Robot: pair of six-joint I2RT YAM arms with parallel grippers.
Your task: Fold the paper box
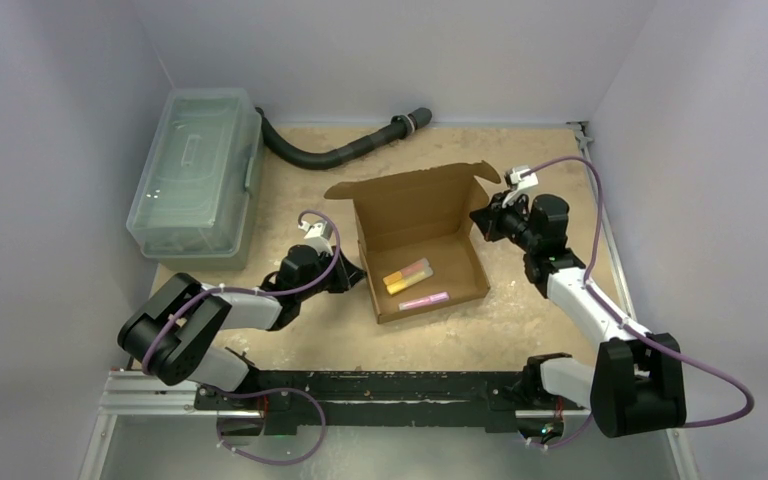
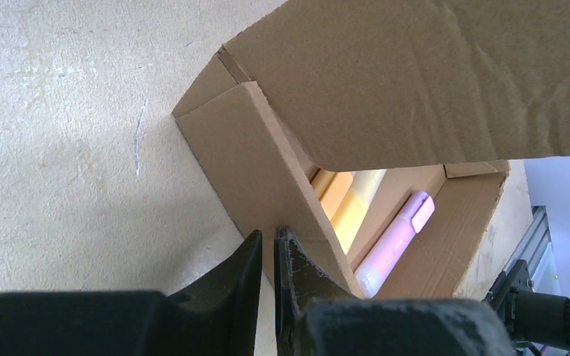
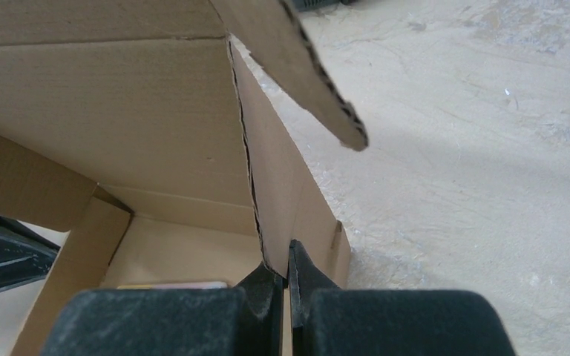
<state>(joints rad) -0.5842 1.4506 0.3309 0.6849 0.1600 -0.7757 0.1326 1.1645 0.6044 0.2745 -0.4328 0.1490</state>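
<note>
**Two-sided handling could skew or split the box**

The paper box (image 1: 400, 225) sits mid-table in the overhead view, with its lid (image 1: 415, 182) raised on the far side. The left gripper (image 2: 269, 241) has its fingers a sliver apart and both outside the left wall. The right gripper (image 3: 288, 261), fingers pressed together, pinches the raised lid's right side flap between them.

Uneven pushing could skew the whole box. A hard pull might split the open corner seam (image 3: 249, 163). Tilting would roll the highlighters (image 1: 408, 275).

The table (image 1: 520, 320) offers room at lower right. The clear bin (image 1: 195, 170) and black hose (image 1: 340, 152) crowd the upper left.
</note>
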